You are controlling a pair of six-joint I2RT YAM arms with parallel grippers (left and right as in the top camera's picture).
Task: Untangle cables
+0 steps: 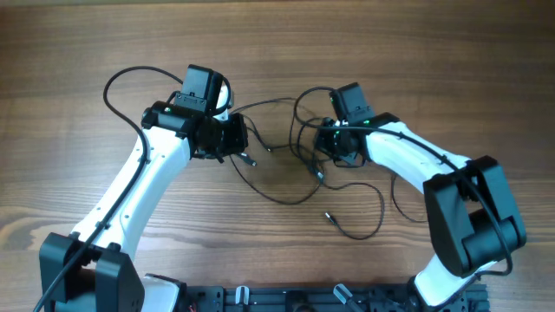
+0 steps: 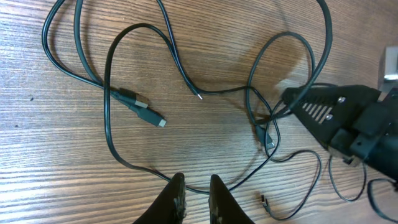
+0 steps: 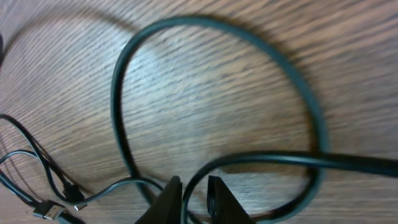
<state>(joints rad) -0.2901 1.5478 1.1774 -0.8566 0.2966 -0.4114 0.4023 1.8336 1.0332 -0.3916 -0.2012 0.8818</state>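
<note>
The cables [image 1: 286,195] are thin black wires lying in loose crossing loops on the wooden table between my two arms. Their plug ends [image 1: 329,217] lie apart. In the left wrist view the loops [image 2: 109,74] spread out, with a flat plug [image 2: 149,114] at the left. My left gripper [image 2: 196,186] [image 1: 241,149] is shut with a narrow gap, and one wire runs across well below its tips. My right gripper [image 3: 193,186] [image 1: 324,149] is low on the table and part open around a cable [image 3: 249,158] that curves up between its fingers. Its black tip [image 2: 292,99] also shows in the left wrist view.
The arms' own thicker black cables arc at the far left [image 1: 117,82] and near the right arm [image 1: 399,204]. Both arm bases stand at the front edge [image 1: 277,299]. More plug ends [image 3: 53,211] lie at the right wrist view's lower left.
</note>
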